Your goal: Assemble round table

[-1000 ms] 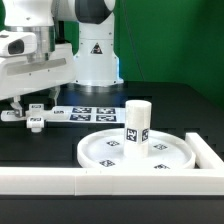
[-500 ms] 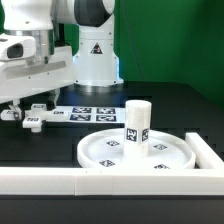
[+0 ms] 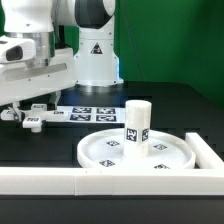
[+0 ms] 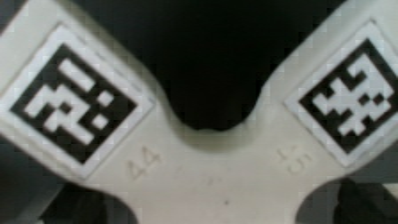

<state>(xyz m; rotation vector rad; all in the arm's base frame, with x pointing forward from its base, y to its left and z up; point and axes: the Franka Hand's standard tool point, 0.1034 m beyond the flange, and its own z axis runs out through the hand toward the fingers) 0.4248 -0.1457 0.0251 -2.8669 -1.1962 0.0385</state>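
The post (image 3: 137,120) is standing upright at the centre of the round disc (image 3: 100,152), which is lying rim-up on the black table (image 3: 175,105), close against the border wall (image 3: 60,183). The first joint is therefore judged to be made (whether the post is fully seated cannot be told from these views). The cross-shaped foot piece (image 3: 33,119) is lying flat on the table at the exterior view's left, just beside the end of the marker board (image 3: 90,113) and well apart from the disc. Mounting it on top of the post is judged to be the remaining work. The arm is reaching down at the exterior view's left with the wrist pointing straight at the table. The gripper (image 3: 25,106) is hanging low, directly over the foot piece. In the wrist view, two tagged arms of the foot piece (image 4: 199,170) are filling the frame. The fingers are spread, not closed on the part.
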